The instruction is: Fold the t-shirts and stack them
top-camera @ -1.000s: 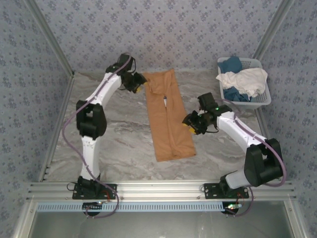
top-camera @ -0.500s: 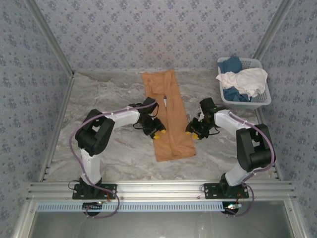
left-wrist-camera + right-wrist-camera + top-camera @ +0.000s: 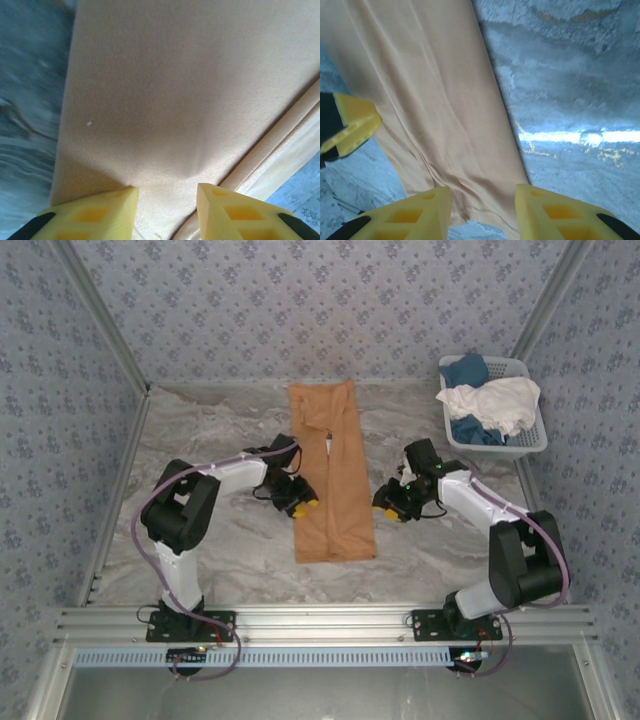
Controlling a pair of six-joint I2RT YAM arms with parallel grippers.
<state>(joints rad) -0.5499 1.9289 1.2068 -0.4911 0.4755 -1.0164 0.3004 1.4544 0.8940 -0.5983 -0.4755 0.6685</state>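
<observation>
The left pincer (image 3: 301, 508) sat low over the marble table (image 3: 220, 540) with its yellow fingers (image 3: 100, 210) spread apart, and the left long edge of the orange-tan t-shirt (image 3: 333, 480) lay just ahead of its tips and ran into the gap between them. The shirt, folded into a narrow strip, lay flat between the two pincers. The right pincer (image 3: 386, 508), also spread, stood at the strip's right edge with cloth passing between its fingers (image 3: 555, 210). Well beyond that pincer and off to its right, a white lattice basket (image 3: 495, 452) held a white t-shirt (image 3: 495, 400) and blue t-shirts (image 3: 465, 370).
</observation>
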